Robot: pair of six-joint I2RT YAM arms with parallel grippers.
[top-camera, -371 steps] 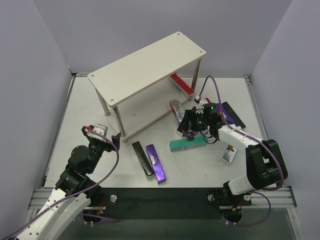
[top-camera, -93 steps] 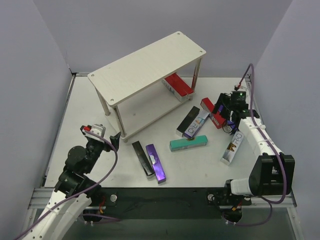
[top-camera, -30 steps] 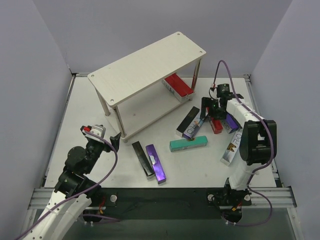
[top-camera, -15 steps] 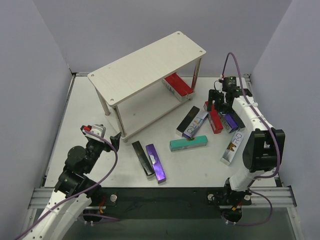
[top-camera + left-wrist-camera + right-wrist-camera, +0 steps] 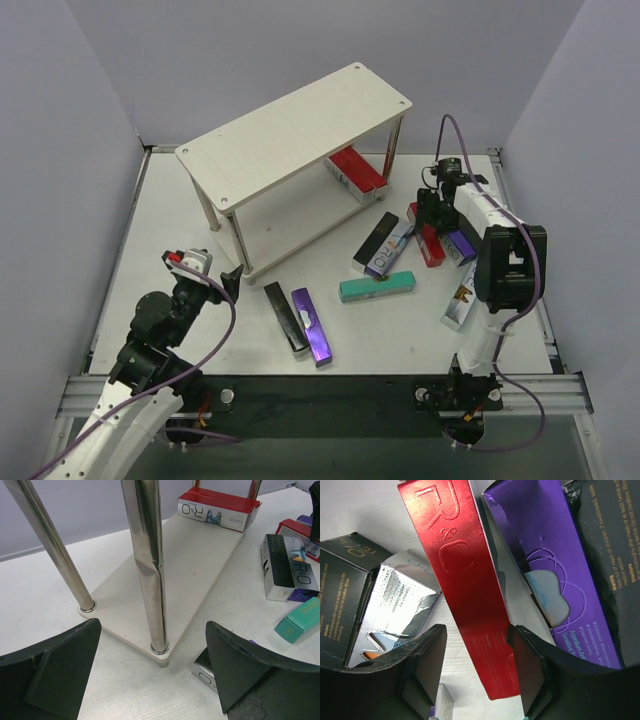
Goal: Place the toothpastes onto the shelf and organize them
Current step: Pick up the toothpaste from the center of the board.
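Observation:
The shelf [image 5: 300, 130] stands at the back middle, with a red carton [image 5: 357, 172] on its lower board [image 5: 190, 555]. My right gripper [image 5: 432, 213] is low over a red toothpaste carton [image 5: 430, 243] lying on the table. In the right wrist view its open jaws [image 5: 475, 645] straddle this red carton [image 5: 462, 575]; the right finger is against its edge and the left stands apart. A purple carton [image 5: 545, 565] lies beside it. My left gripper [image 5: 215, 285] is open and empty near the shelf's front leg [image 5: 150, 570].
Black [image 5: 375, 240] and silver [image 5: 392, 250] cartons lie left of the red one, and a teal carton [image 5: 377, 287] in front. A black [image 5: 284, 317] and a purple [image 5: 311, 326] carton lie at the near centre. A white carton [image 5: 462, 295] lies at the right.
My right gripper has shifted about over the red carton on the table and turned its wrist. Some cartons have moved. The left arm has not moved.

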